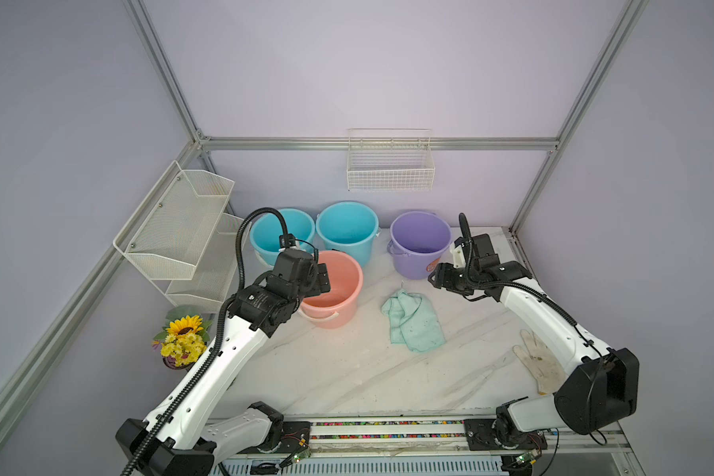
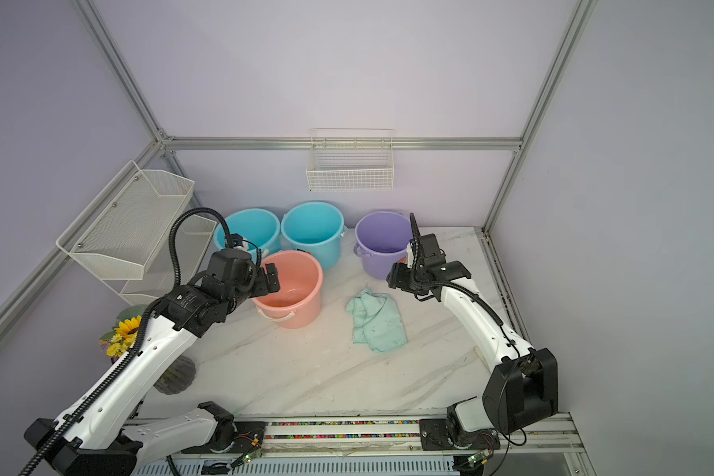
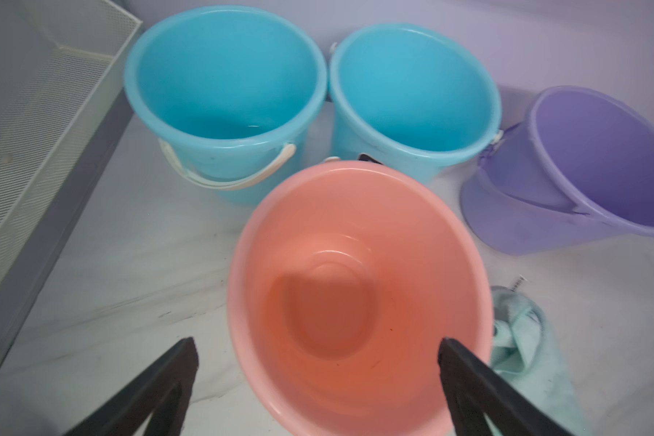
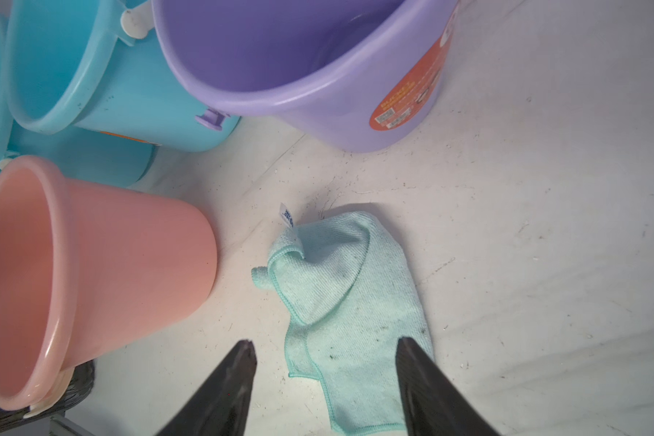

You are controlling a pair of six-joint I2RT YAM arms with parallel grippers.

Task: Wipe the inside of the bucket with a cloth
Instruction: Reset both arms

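A salmon-pink bucket point(image 1: 339, 296) point(image 2: 299, 290) stands upright and empty at the table's middle left. My left gripper point(image 1: 323, 281) point(image 2: 271, 281) hovers open over its left rim. In the left wrist view point(image 3: 316, 341) one finger is over the bucket's inside point(image 3: 355, 302) and the other over the table. The mint-green cloth point(image 1: 413, 323) point(image 2: 376, 323) lies crumpled flat on the table right of the bucket, its white tag pointing to the back. My right gripper point(image 1: 433, 280) point(image 2: 393, 278) hangs open above the cloth point(image 4: 348, 302), jaws empty point(image 4: 324, 341).
Two blue buckets point(image 1: 283, 230) point(image 1: 347, 226) and a purple bucket point(image 1: 421, 243) stand along the back. A white work glove point(image 1: 541, 366) lies under the right arm. A sunflower pot point(image 1: 184, 338) and a mesh shelf point(image 1: 182, 230) are at the left, and a wire basket point(image 1: 390, 165) hangs on the back wall.
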